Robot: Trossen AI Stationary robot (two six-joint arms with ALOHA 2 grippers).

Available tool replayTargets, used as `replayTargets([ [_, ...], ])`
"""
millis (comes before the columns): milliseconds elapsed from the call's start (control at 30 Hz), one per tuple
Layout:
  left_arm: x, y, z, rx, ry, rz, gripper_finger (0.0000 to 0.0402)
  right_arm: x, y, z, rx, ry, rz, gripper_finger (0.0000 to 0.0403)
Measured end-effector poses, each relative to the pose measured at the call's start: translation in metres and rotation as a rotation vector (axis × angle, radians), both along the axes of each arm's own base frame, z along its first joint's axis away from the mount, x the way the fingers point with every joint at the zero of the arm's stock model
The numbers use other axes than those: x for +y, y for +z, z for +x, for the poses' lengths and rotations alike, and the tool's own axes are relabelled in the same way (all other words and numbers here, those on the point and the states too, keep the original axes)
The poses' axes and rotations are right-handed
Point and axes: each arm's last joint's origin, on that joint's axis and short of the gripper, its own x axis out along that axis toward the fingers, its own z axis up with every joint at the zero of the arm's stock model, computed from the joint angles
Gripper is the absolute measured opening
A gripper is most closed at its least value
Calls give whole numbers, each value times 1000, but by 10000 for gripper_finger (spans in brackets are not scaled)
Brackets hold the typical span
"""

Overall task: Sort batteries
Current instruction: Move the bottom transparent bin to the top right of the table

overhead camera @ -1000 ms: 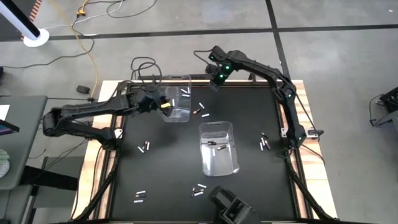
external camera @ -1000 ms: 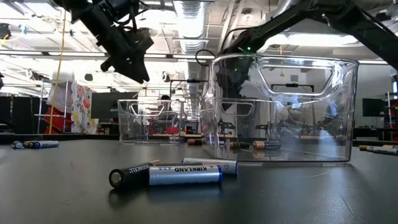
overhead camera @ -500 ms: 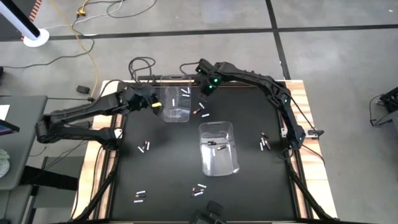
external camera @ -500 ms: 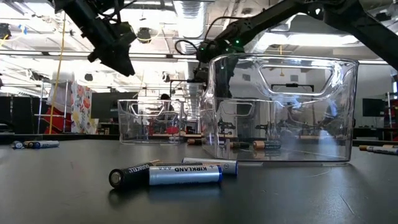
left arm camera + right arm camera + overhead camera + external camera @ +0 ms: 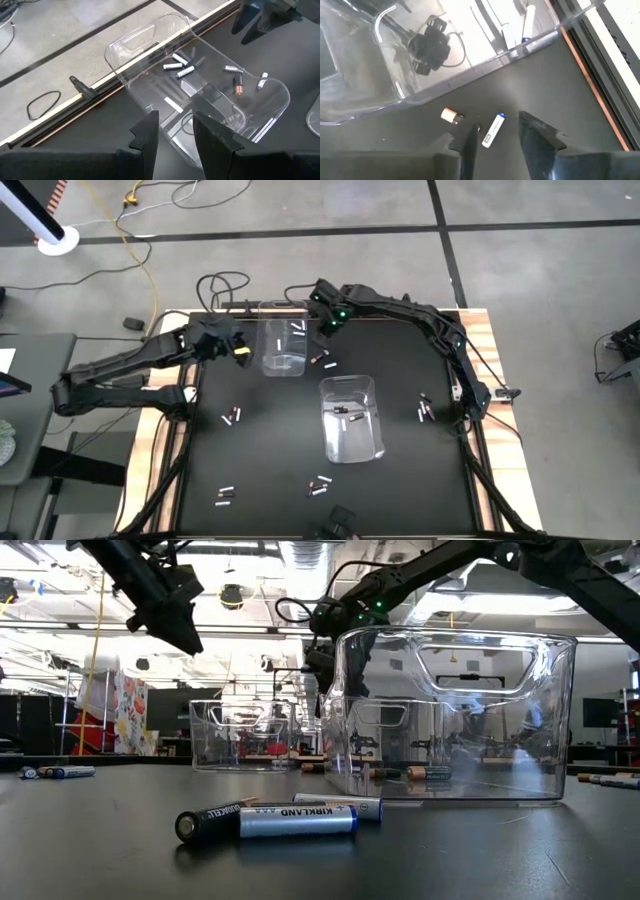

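Small batteries lie scattered on the black table (image 5: 270,460), among them a pair (image 5: 232,416) at the left and a group (image 5: 320,485) near the front. Several white batteries (image 5: 179,64) lie on the floor of the far clear bin (image 5: 283,340). My left gripper (image 5: 175,132) hangs part open and empty above the table, left of that bin. My right gripper (image 5: 497,125) hangs part open just right of the bin. Below it a white battery (image 5: 492,131) and a dark copper-ended battery (image 5: 451,115) lie on the table outside the bin.
A second clear bin (image 5: 350,418) stands mid-table with a few batteries inside. More batteries lie at the right (image 5: 424,408) and near left (image 5: 225,496). Cables (image 5: 225,285) lie on the floor beyond the far edge. Wooden rails frame the table.
My left gripper has drawn back from the far bin toward the table's left edge and risen a little. My right gripper has swung along the far edge toward the left, ending just right of the far bin. No battery on the table has moved.
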Motion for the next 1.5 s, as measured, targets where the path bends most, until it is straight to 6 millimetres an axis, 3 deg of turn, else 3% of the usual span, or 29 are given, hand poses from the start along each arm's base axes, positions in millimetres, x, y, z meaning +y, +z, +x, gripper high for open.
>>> replayTargets([
  [233,-1,-1,-1,28,-11,1,116,1,-2,-4,41,-9,27,184],
  [600,4,-1,-3,46,-3,21,116,-9,-3,-11,25,-234,134,172],
  [867,12,2,-5,11,43,39,116,-16,-3,-18,33,-294,189,169],
  [1300,13,6,-3,-47,59,46,116,-3,-27,-26,148,-275,296,168],
  [1500,13,5,-3,-53,57,36,116,-10,-25,-27,113,-312,299,168],
])
